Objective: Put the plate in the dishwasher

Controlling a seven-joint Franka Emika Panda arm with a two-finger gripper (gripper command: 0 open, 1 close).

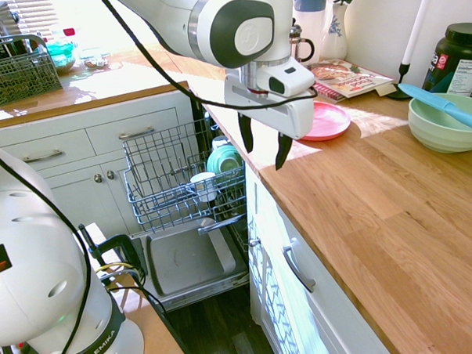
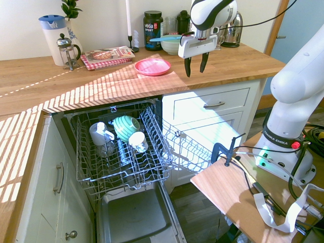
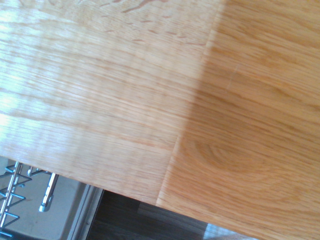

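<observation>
The white robot arm's two-finger gripper [image 1: 264, 149] hangs above the wooden countertop [image 1: 375, 222] and points straight down; its two dark fingers stand apart with an empty gap between them, so it is open and holds nothing. The round, shallow pink-red plastic plate [image 1: 327, 121] lies flat on the countertop, not in the gripper, and in the second exterior view the same plate [image 2: 152, 66] is near the gripper [image 2: 196, 65] but clearly apart from it. Beyond the plate lies a magazine on a red checked cloth [image 2: 107, 54], and near it stand a glass French press [image 2: 66, 50] and a white jug with a blue lid [image 2: 53, 31]. A pale green bowl [image 1: 448, 122] with a blue utensil [image 1: 443, 104] resting across it sits on the countertop, beside a dark supplement tub [image 1: 460, 58]. The built-in dishwasher [image 2: 126, 152] is open under the countertop: its grey metal inner door [image 2: 134, 217] is folded down and its grey wire rack [image 2: 116, 147] is pulled out. In the rack there are a teal-green dish [image 2: 125, 126] and two white cups [image 2: 100, 133]. The wrist view shows mostly the bare wood of the countertop [image 3: 150, 90], its front edge, and a small corner of the wire rack [image 3: 15, 185] below
</observation>
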